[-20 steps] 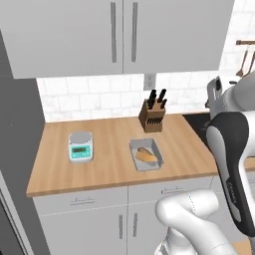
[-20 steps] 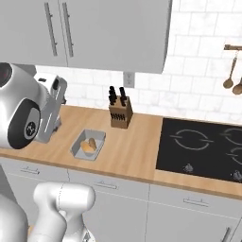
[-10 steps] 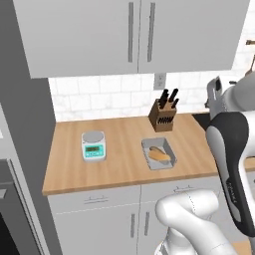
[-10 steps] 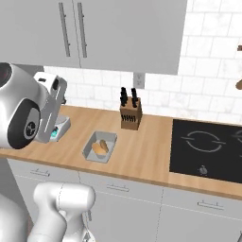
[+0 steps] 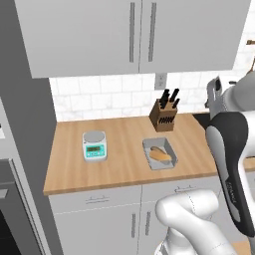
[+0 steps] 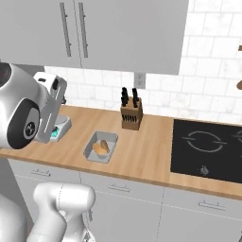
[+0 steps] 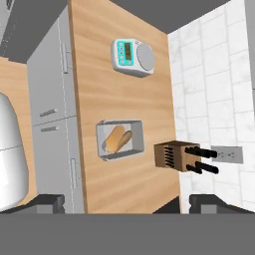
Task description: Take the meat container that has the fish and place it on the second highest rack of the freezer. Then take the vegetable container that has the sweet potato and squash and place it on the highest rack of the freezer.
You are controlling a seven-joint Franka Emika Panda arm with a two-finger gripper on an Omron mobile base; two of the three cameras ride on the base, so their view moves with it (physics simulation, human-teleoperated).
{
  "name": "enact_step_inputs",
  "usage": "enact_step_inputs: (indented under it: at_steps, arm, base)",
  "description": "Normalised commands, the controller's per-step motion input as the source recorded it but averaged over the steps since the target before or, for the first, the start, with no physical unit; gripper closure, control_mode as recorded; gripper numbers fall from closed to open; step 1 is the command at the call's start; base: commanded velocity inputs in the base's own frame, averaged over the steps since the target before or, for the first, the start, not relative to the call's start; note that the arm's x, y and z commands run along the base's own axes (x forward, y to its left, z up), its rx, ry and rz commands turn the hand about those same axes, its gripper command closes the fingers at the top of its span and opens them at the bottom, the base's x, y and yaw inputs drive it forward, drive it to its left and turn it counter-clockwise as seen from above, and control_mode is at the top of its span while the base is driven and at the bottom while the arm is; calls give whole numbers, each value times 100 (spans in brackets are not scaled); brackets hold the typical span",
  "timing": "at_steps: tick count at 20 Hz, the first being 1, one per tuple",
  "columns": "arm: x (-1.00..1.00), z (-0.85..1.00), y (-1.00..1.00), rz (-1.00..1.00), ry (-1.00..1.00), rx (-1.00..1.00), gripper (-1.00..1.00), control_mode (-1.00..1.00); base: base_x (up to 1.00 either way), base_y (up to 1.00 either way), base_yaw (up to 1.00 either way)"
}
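The gripper sits at the bottom of the hand view, its two dark finger tips set wide apart at the lower left and lower right corners with nothing between them. It hangs high above the counter, well apart from everything on it.

Just above the gripper in that view, near the middle of the frame, lies the vegetable container, a shallow grey tray resting flat on the wood. Inside it the sweet potato and squash show as one orange-tan mass. To the right of the tray, close to the tiled wall, stands a knife block. Toward the top of the frame sits a kitchen scale with a teal face.

In the left base view the same tray is at centre, with the scale to its left and the knife block behind it on the right. In the right base view the tray lies left of centre, with a black cooktop at the right edge.

Judging by this, the vegetable tray is untouched on the counter, so its move to the highest rack is yet to be done. Whether the fish tray has been shelved I cannot tell.
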Motion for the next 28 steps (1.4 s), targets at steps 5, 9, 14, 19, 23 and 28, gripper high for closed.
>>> enact_step_inputs:
  at_steps: [5,9,14,19,23,28]
  arm:
    - [0,0,0,0,0,0,-100,100]
    - [0,0,0,0,0,0,-100,-100]
    - [0,-2,-2,0,0,1,-100,-100]
    - [0,-31,-70,14,-6,14,-100,-100]
    - [-5,-68,-26,36,-6,0,-100,-100]
    - [0,-63,-21,19,0,-9,-100,-100]
  base:
    - [0,0,0]
    - [0,0,0]
    - [0,0,0]
    - [0,0,0]
    - [0,0,0]
    - [0,0,0]
